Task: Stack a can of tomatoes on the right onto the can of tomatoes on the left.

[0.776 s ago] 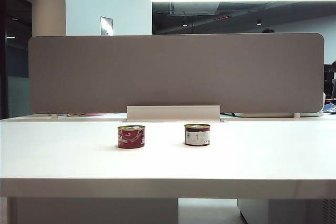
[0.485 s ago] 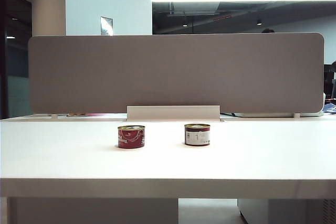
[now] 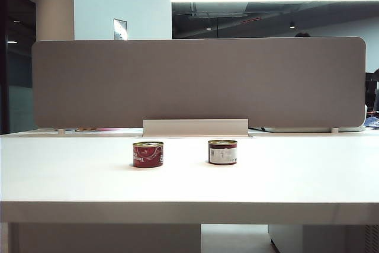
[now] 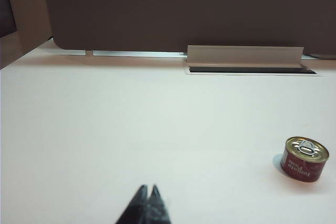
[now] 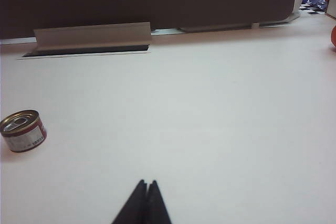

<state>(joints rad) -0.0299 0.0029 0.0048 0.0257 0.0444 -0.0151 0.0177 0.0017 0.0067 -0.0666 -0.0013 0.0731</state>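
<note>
Nearest each wrist camera are the fingertips. The left gripper (image 4: 148,190) shows its two dark tips pressed together, closed on nothing, low over the bare white table (image 4: 131,124). The right gripper (image 5: 146,184) is likewise closed and empty, its tips meeting in a point above the tabletop. Neither arm appears in the exterior view, so both seem to be drawn back toward the near edge of the table.

Farther out stand the two cans, both upright with pull-tab lids facing up, so each long axis is vertical. In the exterior view the left can (image 3: 147,154), with a red label, and the right can (image 3: 222,151), showing a pale label panel, sit side by side at about the same depth, apart from each other, with clear table between them.

The deciding relation: the right can (image 5: 22,130) lies ahead of the right gripper and off toward the table's centre, well apart from the tips. The left can (image 4: 304,159) lies similarly ahead of the left gripper, also toward the centre. The right arm is judged the nearer one for the can to be lifted; its jaws would first have to spread to fit the can.

Beyond the cans are a pale metal bracket (image 3: 195,127) and the grey divider panel (image 3: 198,81).
</note>
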